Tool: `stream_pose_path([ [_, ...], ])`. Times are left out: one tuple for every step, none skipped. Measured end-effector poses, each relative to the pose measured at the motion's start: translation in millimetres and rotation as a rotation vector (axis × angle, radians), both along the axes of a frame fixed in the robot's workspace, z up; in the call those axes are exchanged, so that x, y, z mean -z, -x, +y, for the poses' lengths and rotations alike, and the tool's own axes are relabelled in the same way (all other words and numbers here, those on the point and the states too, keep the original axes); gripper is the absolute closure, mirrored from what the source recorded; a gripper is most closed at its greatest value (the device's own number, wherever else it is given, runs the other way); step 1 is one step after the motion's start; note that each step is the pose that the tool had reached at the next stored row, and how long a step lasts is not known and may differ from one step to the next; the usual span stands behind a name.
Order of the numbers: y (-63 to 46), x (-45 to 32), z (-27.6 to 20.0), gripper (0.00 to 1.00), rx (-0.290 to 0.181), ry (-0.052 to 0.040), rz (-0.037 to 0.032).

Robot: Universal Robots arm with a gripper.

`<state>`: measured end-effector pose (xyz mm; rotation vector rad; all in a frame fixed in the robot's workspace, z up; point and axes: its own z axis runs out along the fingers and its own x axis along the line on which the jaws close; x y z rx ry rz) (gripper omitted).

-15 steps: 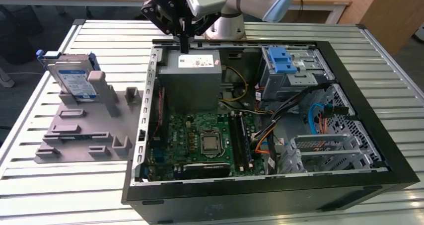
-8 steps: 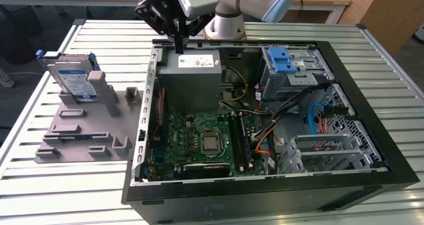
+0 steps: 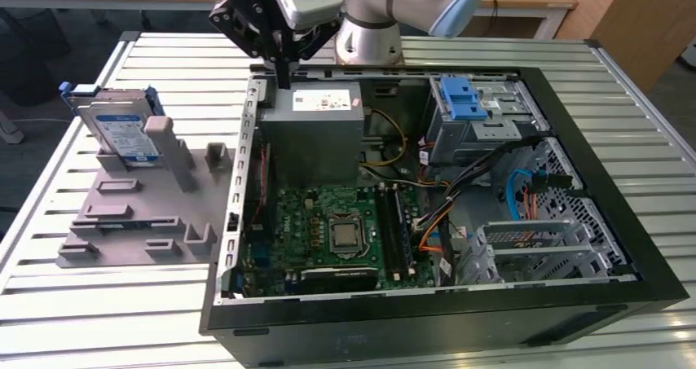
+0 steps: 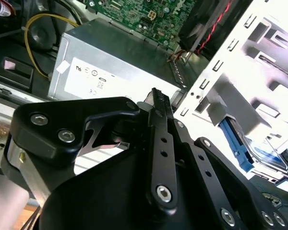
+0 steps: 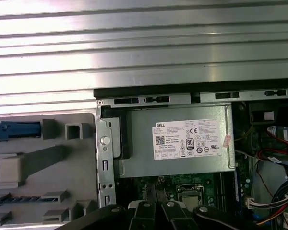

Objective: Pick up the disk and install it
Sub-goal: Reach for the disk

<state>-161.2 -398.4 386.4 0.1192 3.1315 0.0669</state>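
- In the exterior view, the frame edge cuts off the upper arm. We see the gripper (image 3: 285, 77) hanging fingers-down over the rear rim of the open computer case (image 3: 435, 328), just above the power supply (image 3: 315, 120). Its fingers are drawn together with nothing between them. The disk (image 3: 117, 129) stands upright in the grey fixture (image 3: 130, 222), well apart from the gripper toward the exterior view's left. The fixture sits right beside the case.
- In the second wrist view, the gripper's black linkage hides much of the scene. We see one finger (image 4: 156, 110) edge-on, so any gap is hard to judge. Past it, the disk (image 4: 266, 160) is partly hidden behind the glare-white fixture.
- In the first wrist view, the fingertips show near the bottom edge. The disk's blue bracket (image 5: 12, 130) runs off the frame edge.
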Motion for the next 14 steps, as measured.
stream_pose_path([
  [1.4,0.1,0.0,0.89,0.0,0.0,0.0002],
  [2.7,0.2,0.1,0.89,0.0,0.0,0.0004],
  [3.9,0.3,0.1,0.89,0.0,-0.0001,0.0004],
  [4.9,0.4,0.2,0.89,0.0,-0.0002,0.0005],
  [6.1,0.5,0.3,0.89,0.0,-0.0001,0.0005],
  [7.1,0.6,0.4,0.89,0.0,0.0,0.0006],
  [8.0,0.7,0.4,0.89,0.0,-0.0001,0.0006],
  [9.0,0.8,0.5,0.89,0.0,-0.0001,0.0007],
  [10.0,0.9,0.5,0.89,0.0,0.0,0.0008],
  [10.9,1.0,0.6,0.89,0.0,0.0,0.0009],
  [11.8,1.1,0.6,0.89,0.0,-0.0001,0.0009],
  [12.6,1.2,0.6,0.89,0.0,-0.0001,0.0011],
  [13.5,1.3,0.7,0.89,0.0,0.0,0.0013],
  [14.3,1.4,0.7,0.89,0.0,0.0,0.0014],
])
